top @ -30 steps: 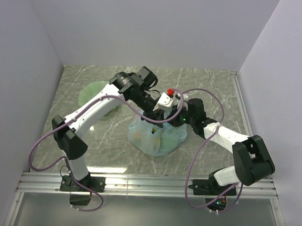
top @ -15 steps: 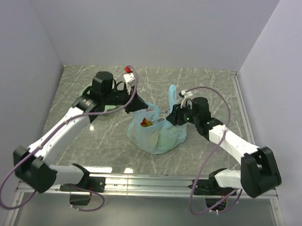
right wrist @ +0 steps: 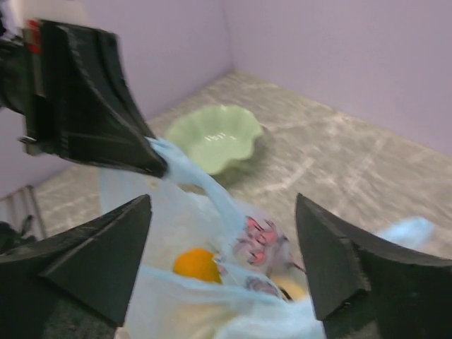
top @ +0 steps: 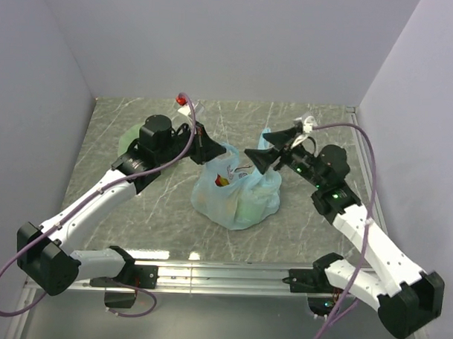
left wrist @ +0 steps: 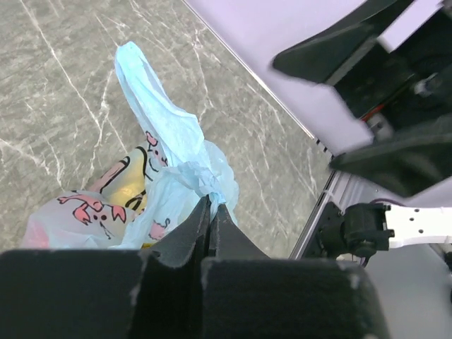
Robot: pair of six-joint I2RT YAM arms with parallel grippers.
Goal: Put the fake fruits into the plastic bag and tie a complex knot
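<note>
The light-blue plastic bag [top: 237, 196] sits mid-table with the fake fruits inside: an orange one [right wrist: 196, 265] and a yellow one [right wrist: 289, 286] show through its mouth. A red and yellow bit [top: 221, 182] shows from above. My left gripper [top: 206, 145] is at the bag's upper left, shut on a twisted handle [left wrist: 210, 192]. That strip is stretched from the bag [right wrist: 212, 191]. My right gripper [top: 263, 146] hovers open over the bag's upper right, its jaws [right wrist: 222, 212] wide apart and holding nothing. A loose handle [left wrist: 145, 92] stands up beside it.
The pale green wavy-edged dish [right wrist: 212, 134] lies at the back left, mostly hidden under my left arm [top: 131, 140] in the top view. Pale lavender walls close in the table on three sides. A metal rail [top: 223, 277] runs along the near edge.
My left gripper has swung back to the bag's far edge and shut on a handle. My right gripper has opened, let go of the bag and risen.
</note>
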